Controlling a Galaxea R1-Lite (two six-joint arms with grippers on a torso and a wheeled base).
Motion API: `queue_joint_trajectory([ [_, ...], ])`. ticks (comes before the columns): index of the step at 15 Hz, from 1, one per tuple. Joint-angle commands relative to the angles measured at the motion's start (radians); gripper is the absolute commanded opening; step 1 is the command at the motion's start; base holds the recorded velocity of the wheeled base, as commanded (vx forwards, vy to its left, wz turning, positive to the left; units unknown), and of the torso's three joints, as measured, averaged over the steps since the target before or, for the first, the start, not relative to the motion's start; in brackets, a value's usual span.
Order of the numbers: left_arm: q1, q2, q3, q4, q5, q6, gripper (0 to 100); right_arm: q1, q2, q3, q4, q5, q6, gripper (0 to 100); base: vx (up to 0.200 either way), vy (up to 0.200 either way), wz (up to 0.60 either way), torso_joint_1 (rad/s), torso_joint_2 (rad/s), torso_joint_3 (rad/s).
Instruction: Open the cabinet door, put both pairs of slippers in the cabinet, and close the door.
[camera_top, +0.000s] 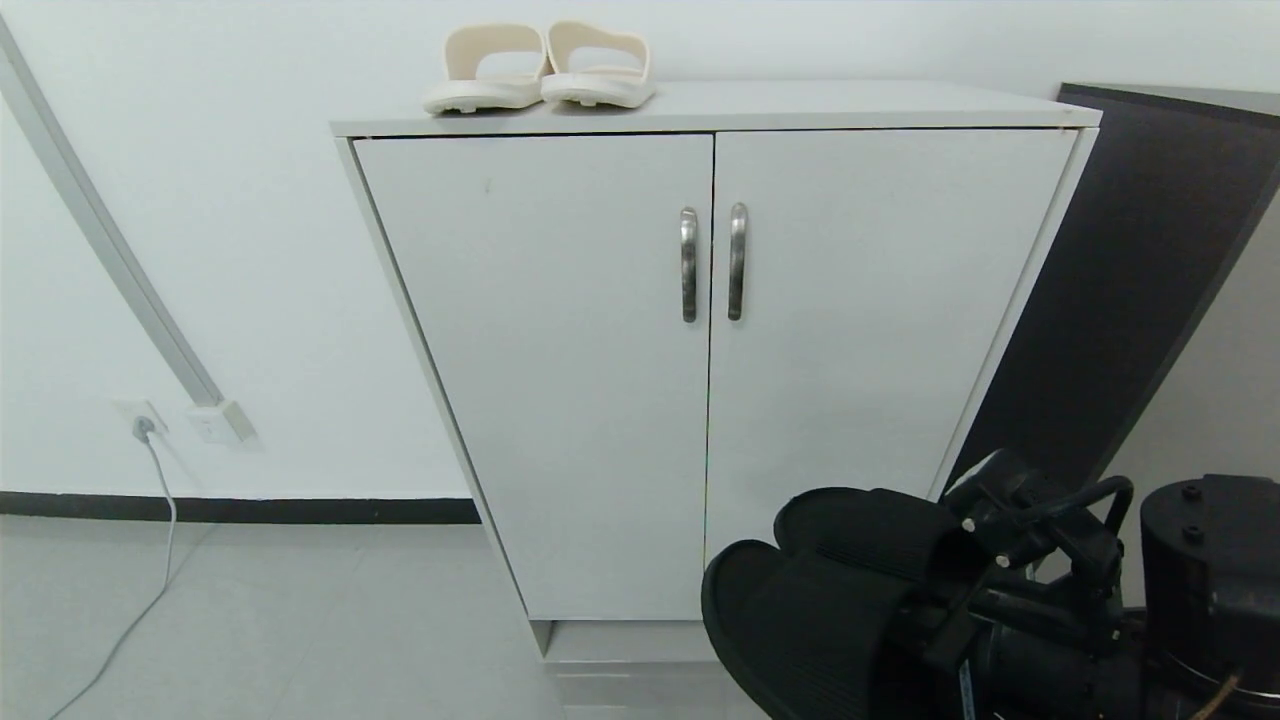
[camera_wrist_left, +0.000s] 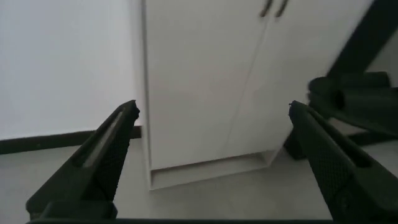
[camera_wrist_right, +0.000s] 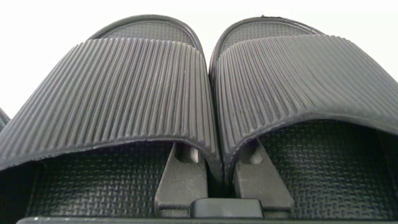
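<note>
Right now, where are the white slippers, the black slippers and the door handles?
white slippers (camera_top: 497, 42): head view, one slipper's strap.
black slippers (camera_wrist_right: 143, 93): right wrist view, ribbed strap.
door handles (camera_top: 688, 265): head view, middle of left handle.

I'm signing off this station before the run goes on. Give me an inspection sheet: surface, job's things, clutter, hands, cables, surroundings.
Surface: white cabinet top, bearing a pair of cream plastic slippers on its left half.
Job's things: white two-door cabinet, both doors shut, two metal bar handles at the middle; pair of black ribbed slippers held low before its right door.
Clutter: nothing seen.
Hands: left hand open, empty; right hand shut on the black ribbed slippers.
Cables: grey cable from a wall socket down to the grey floor.
Surroundings: white wall, slanting grey conduit, dark panel right of the cabinet.
</note>
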Motion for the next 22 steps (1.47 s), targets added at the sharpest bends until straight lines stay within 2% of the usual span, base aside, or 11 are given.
queue_joint_trajectory([
  [1,-0.010,0.300,-0.138,-0.058,-0.145,-0.014,100,0.001,-0.007,0.005,0.000,0.000,0.000,0,0.000,0.000,0.00,0.000,0.00,0.000],
  [2,-0.013,0.315,-0.141,-0.066,-0.158,-0.013,100,0.001,-0.007,0.006,-0.002,0.000,-0.002,0,0.000,0.000,0.00,0.000,0.00,0.000],
  [3,-0.065,0.444,-0.167,-0.147,-0.259,-0.013,100,0.001,-0.004,0.009,0.000,-0.001,-0.018,0,0.000,0.000,0.00,0.000,0.00,0.000],
  [4,-0.097,0.505,-0.167,-0.197,-0.276,-0.013,100,0.001,-0.004,0.012,-0.002,0.000,-0.025,0,0.000,0.000,0.00,0.000,0.00,0.000],
  [5,-0.117,0.531,-0.169,-0.227,-0.277,-0.011,100,0.001,-0.004,0.012,-0.002,0.000,-0.025,0,0.000,0.000,0.00,0.000,0.00,0.000],
  [6,-0.200,0.580,-0.192,-0.274,-0.277,-0.013,100,-0.001,-0.002,0.012,-0.002,0.000,-0.023,0,0.000,0.000,0.00,0.000,0.00,0.000],
  [11,-0.373,0.812,-0.410,-0.285,-0.274,-0.016,100,-0.001,0.001,0.012,-0.002,0.000,-0.023,0,0.000,0.000,0.00,0.000,0.00,0.000],
  [15,-0.461,0.979,-0.572,-0.285,-0.276,-0.017,100,-0.001,0.000,0.014,-0.002,0.000,-0.026,0,0.000,0.000,0.00,0.000,0.00,0.000],
  [16,-0.464,0.982,-0.575,-0.285,-0.276,-0.017,100,0.001,0.000,0.014,-0.002,0.000,-0.026,0,0.000,0.000,0.00,0.000,0.00,0.000],
  [18,-0.556,1.096,-0.692,-0.285,-0.274,-0.022,100,0.005,0.000,0.015,-0.002,0.000,-0.041,0,0.000,0.000,0.00,0.000,0.00,0.000],
  [22,-0.592,1.234,-0.879,-0.285,-0.309,-0.082,100,0.005,-0.004,0.020,-0.002,0.000,-0.041,0,0.000,0.000,0.00,0.000,0.00,0.000],
])
